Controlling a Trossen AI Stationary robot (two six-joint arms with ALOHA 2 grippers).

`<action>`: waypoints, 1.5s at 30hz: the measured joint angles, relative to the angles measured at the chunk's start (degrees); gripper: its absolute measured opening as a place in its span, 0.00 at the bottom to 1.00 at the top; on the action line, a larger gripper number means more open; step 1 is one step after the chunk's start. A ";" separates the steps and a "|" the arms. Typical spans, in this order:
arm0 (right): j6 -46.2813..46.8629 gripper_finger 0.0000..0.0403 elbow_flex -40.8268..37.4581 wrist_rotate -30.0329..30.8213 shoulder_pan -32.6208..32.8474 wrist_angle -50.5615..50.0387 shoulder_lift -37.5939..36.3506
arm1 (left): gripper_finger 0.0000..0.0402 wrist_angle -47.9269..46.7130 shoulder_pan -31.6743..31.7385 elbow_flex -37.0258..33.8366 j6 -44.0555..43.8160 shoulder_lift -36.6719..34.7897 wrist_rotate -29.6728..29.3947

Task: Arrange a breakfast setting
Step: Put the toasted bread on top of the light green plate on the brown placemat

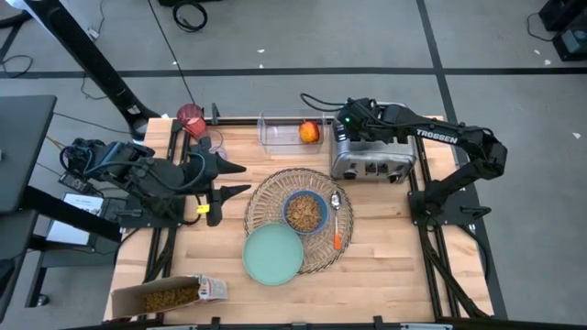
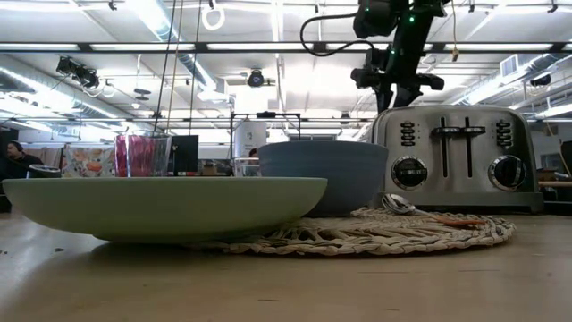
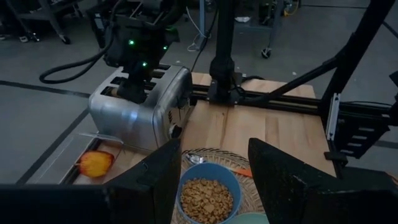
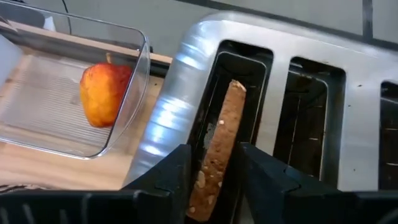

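1. Right hand (image 4: 214, 177) over toaster (image 1: 371, 158), fingers closing on a bread slice (image 4: 217, 155) standing in a slot.
2. Left hand (image 1: 237, 179) waits beside placemat (image 1: 266, 206), fingers apart.
3. Bowl (image 1: 304, 212) (cereal inside) on placemat; fruit (image 1: 310, 133) in clear tray (image 1: 280, 131).

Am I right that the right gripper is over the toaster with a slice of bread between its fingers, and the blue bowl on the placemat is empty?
Not quite: the blue bowl holds cereal, as the high view shows. The rest stands.
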 joint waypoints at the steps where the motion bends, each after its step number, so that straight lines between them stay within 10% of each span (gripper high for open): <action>1: 0.02 0.33 0.00 -0.55 -0.04 0.06 0.16 | 0.48 0.00 0.00 0.00 -0.01 0.00 0.00; 25: -1.58 0.09 1.65 2.88 0.44 -0.88 -3.76 | 0.48 -0.07 -1.29 0.00 -0.73 -0.41 2.36; 34: -15.31 0.08 14.63 10.37 3.98 -2.19 -7.29 | 0.48 -0.20 -3.95 0.00 -0.96 -0.39 2.69; 45: -35.18 0.08 23.65 0.91 19.43 9.56 -7.29 | 0.48 -5.78 -4.37 -0.02 -8.61 -2.05 5.21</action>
